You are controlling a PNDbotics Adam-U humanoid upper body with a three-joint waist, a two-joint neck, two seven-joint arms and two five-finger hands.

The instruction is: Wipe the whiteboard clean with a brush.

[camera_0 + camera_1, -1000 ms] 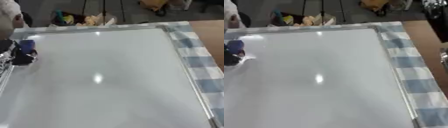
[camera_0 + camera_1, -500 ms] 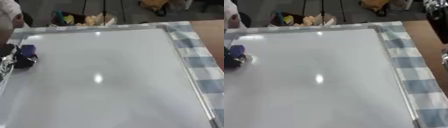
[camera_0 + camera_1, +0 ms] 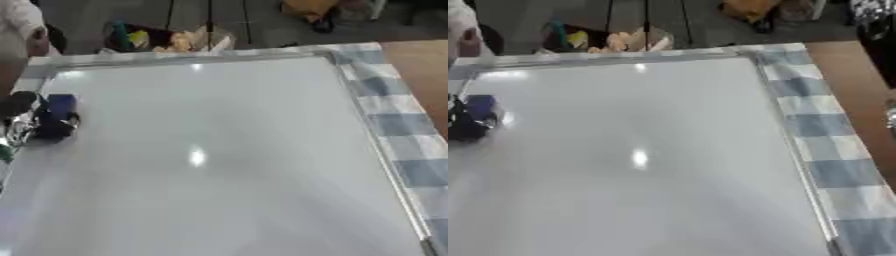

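The whiteboard fills most of both views, white with a silver frame and a lamp glare near its middle. I see no marks on it. My left hand, black and silver, comes in at the board's left edge with its fingers curled round a dark blue brush that rests on the board. A black and silver part of my right arm shows at the upper right edge of the right eye view, off the board.
A blue and white checked cloth lies under the board and shows along its right side, with brown tabletop beyond. Past the far edge are bags and clutter on the floor.
My left hand has lowered the brush a little at the board's left edge. Nothing else has moved.
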